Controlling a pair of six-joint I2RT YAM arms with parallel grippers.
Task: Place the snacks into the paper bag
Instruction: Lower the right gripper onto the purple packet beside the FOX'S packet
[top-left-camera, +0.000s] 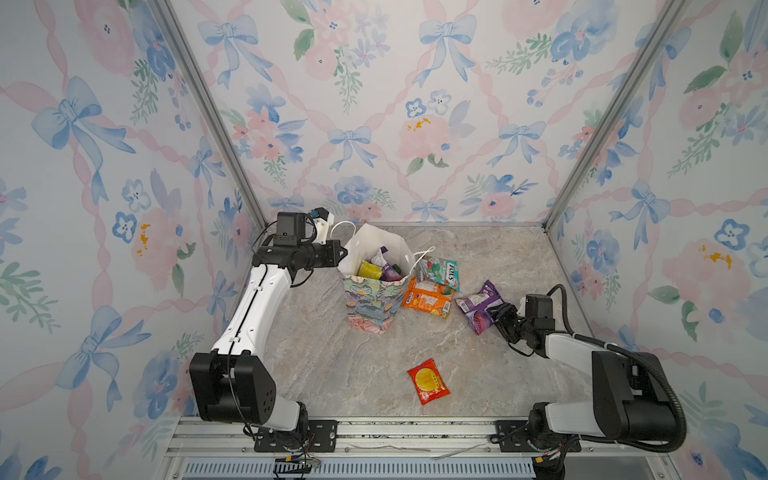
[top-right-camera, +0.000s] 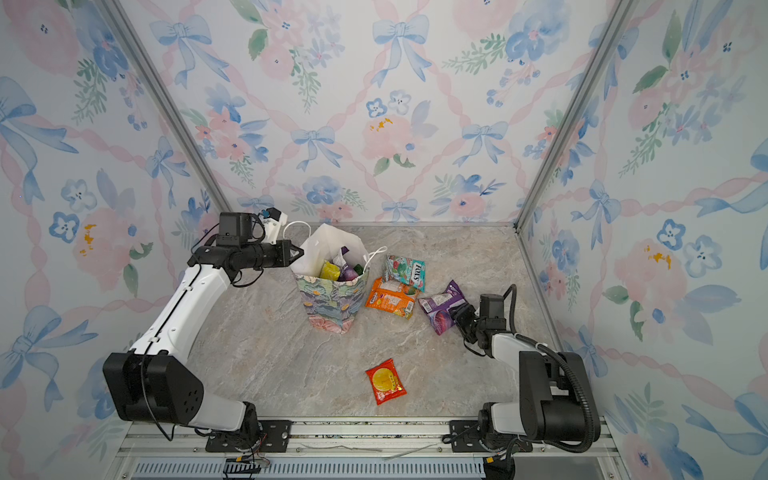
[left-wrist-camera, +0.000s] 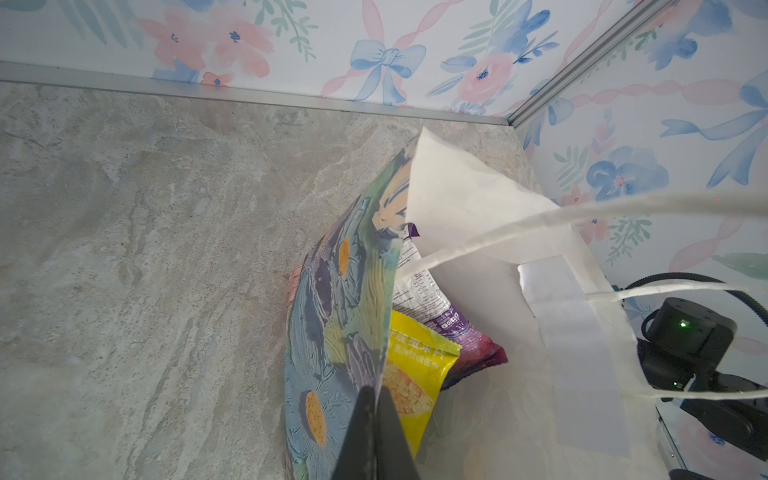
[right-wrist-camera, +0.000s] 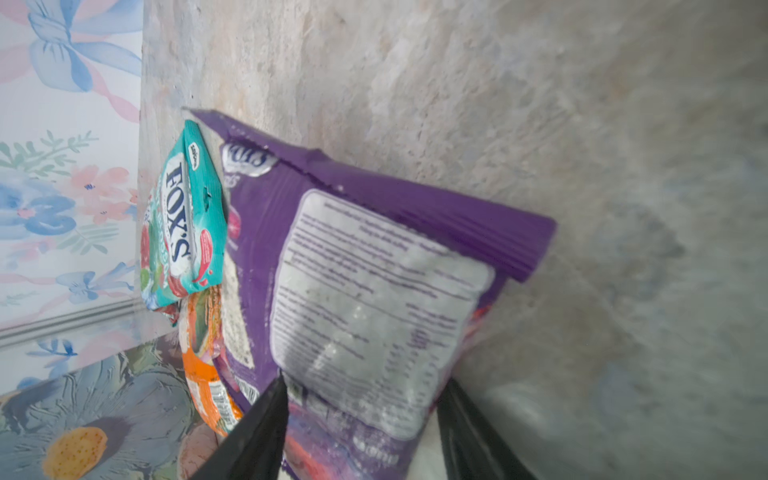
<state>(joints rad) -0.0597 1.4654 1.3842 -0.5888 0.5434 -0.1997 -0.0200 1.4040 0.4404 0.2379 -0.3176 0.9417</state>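
- Snacks: a purple packet (top-left-camera: 478, 305) is lying on the table (top-left-camera: 332, 365), to the right of the bag (top-left-camera: 370, 307) and apart from it.
- Right gripper (right-wrist-camera: 365, 384) is straddling that packet's near end, its jaws standing partly apart with one finger on each side. Whether they are pressing it cannot be told.
- An orange packet (top-left-camera: 428, 301) is lying just beside the bag, and a teal packet (top-left-camera: 440, 270) is touching its far edge.
- A red packet (top-left-camera: 428, 381) is lying alone toward the front, well apart from the rest.
- The bag is standing upright toward the back with its mouth gaping. It is holding a yellow packet (left-wrist-camera: 415, 374) and a bagged purple packet (left-wrist-camera: 453, 328).
- Left gripper (left-wrist-camera: 376, 415) is pinching the bag's left rim, its jaws fully closed on the paper.
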